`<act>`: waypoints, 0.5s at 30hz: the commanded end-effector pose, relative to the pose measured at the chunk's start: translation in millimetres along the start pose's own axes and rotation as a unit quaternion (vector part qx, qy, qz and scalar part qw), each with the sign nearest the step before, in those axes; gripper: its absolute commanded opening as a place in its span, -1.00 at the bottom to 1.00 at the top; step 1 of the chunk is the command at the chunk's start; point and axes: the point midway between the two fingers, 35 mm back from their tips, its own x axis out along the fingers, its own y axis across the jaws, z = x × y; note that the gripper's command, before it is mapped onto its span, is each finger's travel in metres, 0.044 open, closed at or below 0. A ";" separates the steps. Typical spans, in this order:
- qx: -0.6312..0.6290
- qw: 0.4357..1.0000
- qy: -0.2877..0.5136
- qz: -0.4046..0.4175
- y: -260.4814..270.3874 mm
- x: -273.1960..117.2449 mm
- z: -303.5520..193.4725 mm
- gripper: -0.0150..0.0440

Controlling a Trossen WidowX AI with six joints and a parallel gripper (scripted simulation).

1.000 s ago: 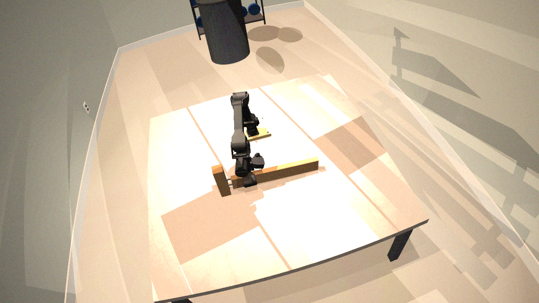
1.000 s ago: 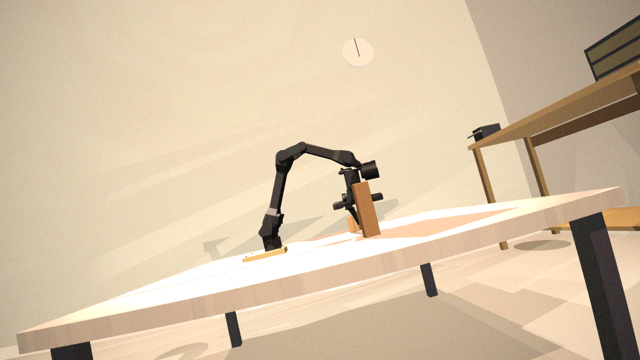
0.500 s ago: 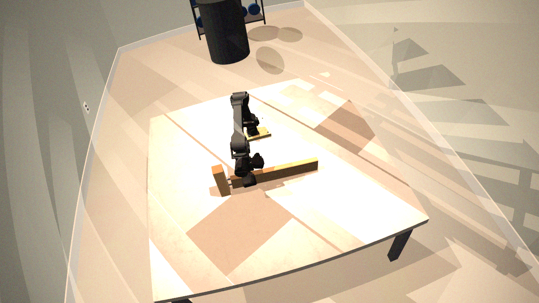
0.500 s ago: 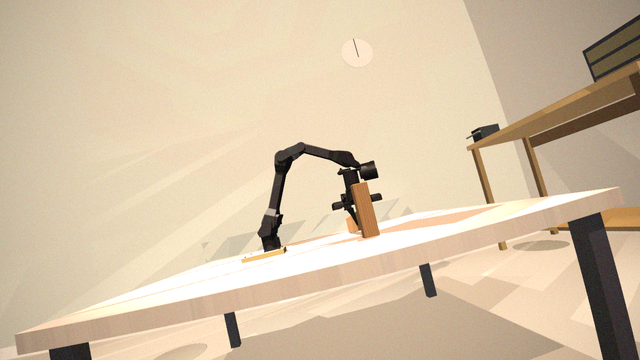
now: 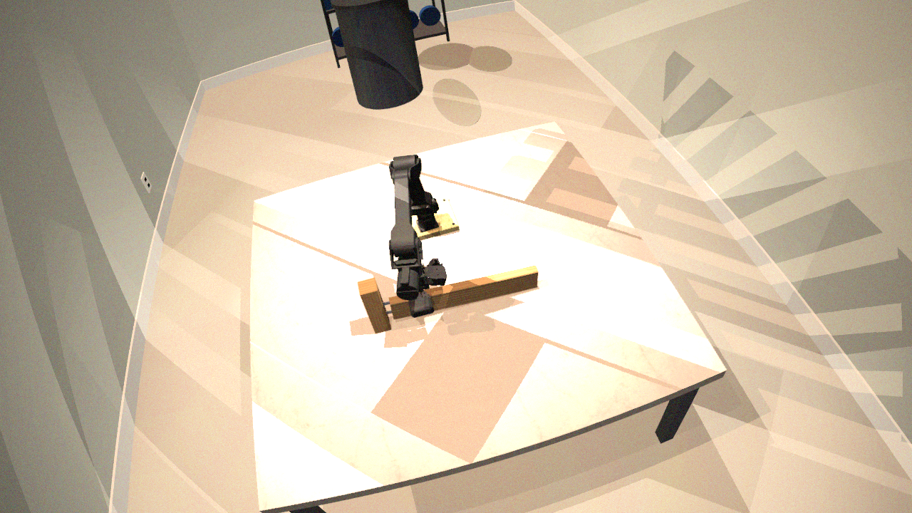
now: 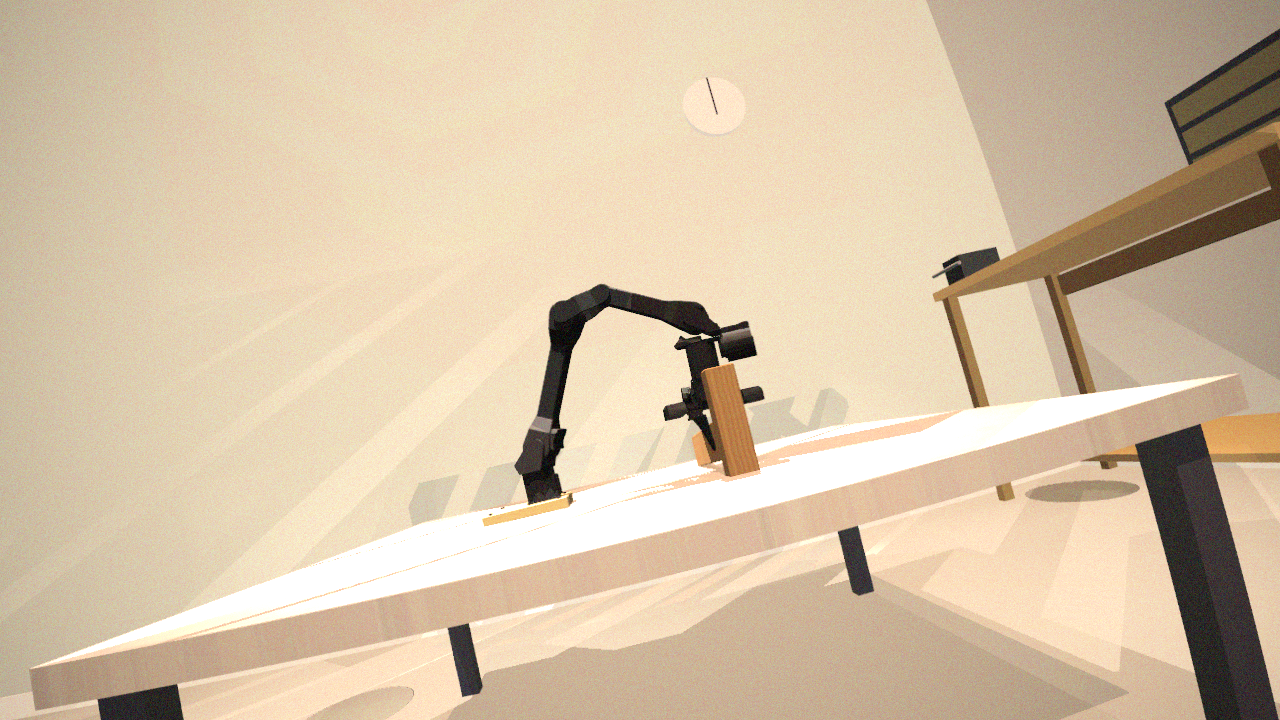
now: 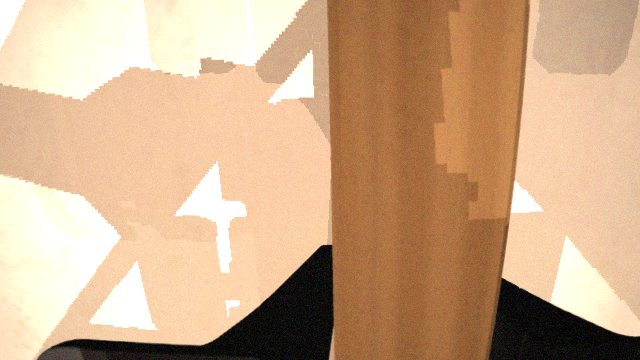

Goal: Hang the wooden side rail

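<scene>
The wooden side rail (image 5: 487,290) (image 6: 701,450) (image 7: 400,150) runs lengthwise across the table, its near end facing the upright headboard post (image 5: 375,307) (image 6: 735,422). A narrow gap between them shows small grey steel hooks (image 5: 387,308) in the top view. Whether these are in the slot or on the pins cannot be told; slot and pins are hidden. The rail's far end is low over the table, but contact is unclear. My gripper (image 5: 419,306) (image 7: 379,257) is shut on the rail near its hook end, one black finger on each side.
The arm's base stands on a yellow board (image 5: 449,224) (image 6: 528,511) on the table (image 5: 318,415) (image 6: 402,586), behind the rail. A dark cylinder (image 5: 382,57) shows beyond the table. Another wooden table (image 6: 1118,210) stands at the right in the exterior view.
</scene>
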 end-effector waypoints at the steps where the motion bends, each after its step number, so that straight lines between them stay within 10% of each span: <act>1: -0.003 1.000 0.003 -0.007 -3.0 -5.3 -1.5 -0.49; 15: -0.003 1.000 0.003 -0.007 -4.3 -5.3 -2.8 -0.49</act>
